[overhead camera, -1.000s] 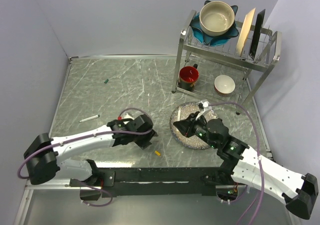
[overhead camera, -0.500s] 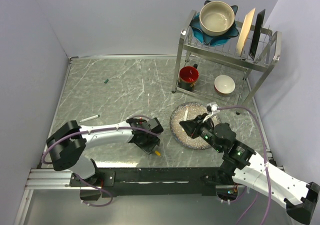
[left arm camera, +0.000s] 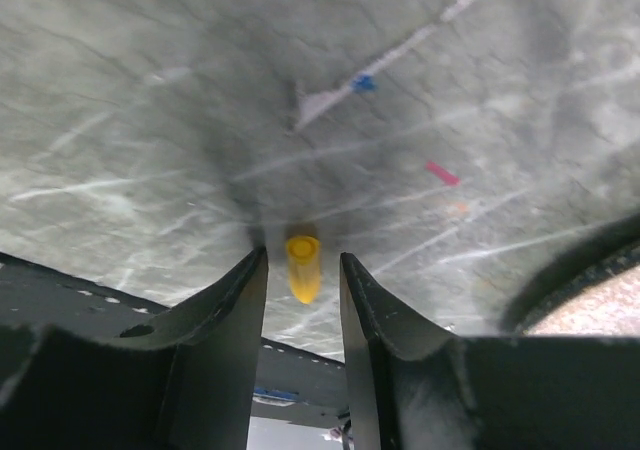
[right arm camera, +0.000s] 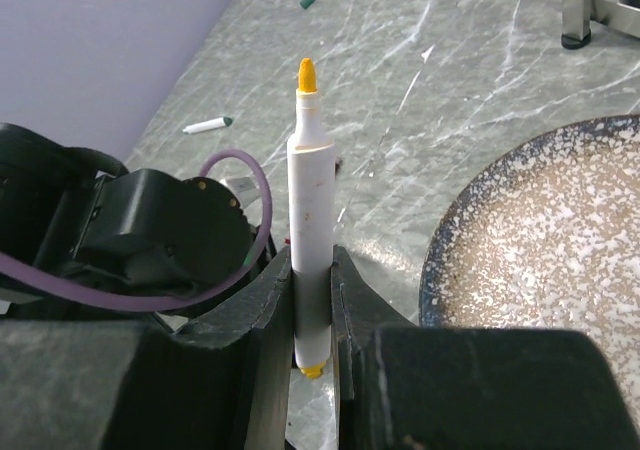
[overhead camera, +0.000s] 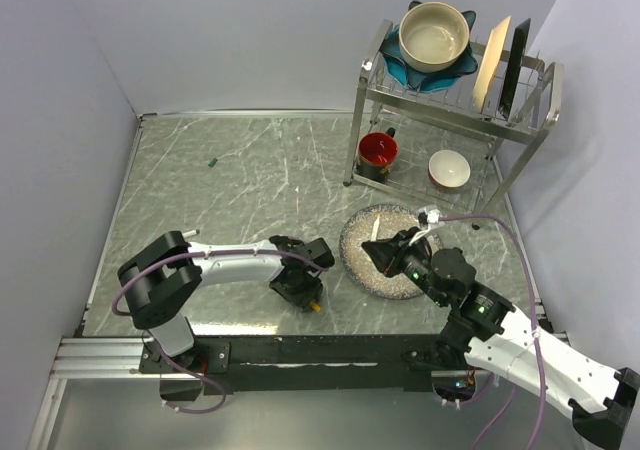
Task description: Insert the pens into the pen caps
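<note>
A yellow pen cap (left arm camera: 303, 267) lies on the table near the front edge (overhead camera: 315, 307). My left gripper (left arm camera: 303, 270) is down over it, open. One finger stands on each side of the cap, with a thin gap on both sides. My right gripper (right arm camera: 312, 270) is shut on a white pen (right arm camera: 310, 200), whose yellow tip points up. This gripper hovers over the left rim of the speckled plate (overhead camera: 358, 270). A second pen (right arm camera: 207, 125), with a green tip, lies far left. The dark green cap (overhead camera: 212, 161) lies near the back left.
A metal dish rack (overhead camera: 520, 145) stands at the back right with a bowl (overhead camera: 434, 32) and plates on top, and a red mug (overhead camera: 378, 152) and white bowl (overhead camera: 449, 168) under it. The table's front edge (left arm camera: 120, 290) runs just in front of the left fingers.
My left arm has swung right and toward the front edge, coming down over the yellow cap with its jaws narrowing. The right gripper, still holding the pen, has shifted slightly.
</note>
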### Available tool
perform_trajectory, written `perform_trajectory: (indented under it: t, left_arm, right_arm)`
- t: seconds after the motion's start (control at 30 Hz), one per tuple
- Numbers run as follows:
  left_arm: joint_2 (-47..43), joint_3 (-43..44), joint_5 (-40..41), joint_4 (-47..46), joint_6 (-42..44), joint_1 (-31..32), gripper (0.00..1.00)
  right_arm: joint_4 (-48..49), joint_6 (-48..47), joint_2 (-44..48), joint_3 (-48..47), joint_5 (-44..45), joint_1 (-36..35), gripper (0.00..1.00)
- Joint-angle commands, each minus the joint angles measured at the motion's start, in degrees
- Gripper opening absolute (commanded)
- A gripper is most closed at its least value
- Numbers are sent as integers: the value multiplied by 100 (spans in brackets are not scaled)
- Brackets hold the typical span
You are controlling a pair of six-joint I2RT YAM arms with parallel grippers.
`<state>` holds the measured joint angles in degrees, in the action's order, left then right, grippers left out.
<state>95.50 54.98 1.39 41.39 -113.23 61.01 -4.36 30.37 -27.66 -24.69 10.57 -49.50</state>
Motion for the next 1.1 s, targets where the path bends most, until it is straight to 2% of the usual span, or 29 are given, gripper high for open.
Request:
perform_trajectory:
  t: [0.0,0.33,0.43,0.53,0.57,0.73,0.83,1.0,1.03,1.07]
  left_arm:
    - [222,180,-68,54,-173,42,40]
    - [461,461,-42,511,-85,33,29]
    - [346,286,-68,371,-112,25,22]
    - [241,92,-60,187,-103,7,10]
    - [206,48,-51,116,-42,-10,1]
    - [-163,-198,291,-165,108,-54,1]
    - [-497,-304,564,-587,546,-177,1]
    - [-893,467,1635,288,1276,-283,1]
    - [-963,565,1767,335,1425,-292,1]
    - [-1172,636,1890,326,1748,-309,1]
  right_arm:
    - [67,-49,112,61,130,28,0]
    - [5,-93,173,52,130,28,0]
    - [-3,-93,208,43,130,36,0]
    - [-12,-101,243,34,77,28,0]
    - [-21,-101,252,25,60,36,0]
    - [14,-110,296,60,-282,28,0]
    - [171,-119,279,131,-694,28,0]
    - [419,-189,200,350,-1468,28,0]
    - [723,-198,191,446,-1644,28,0]
    - [865,-207,208,517,-2142,28,0]
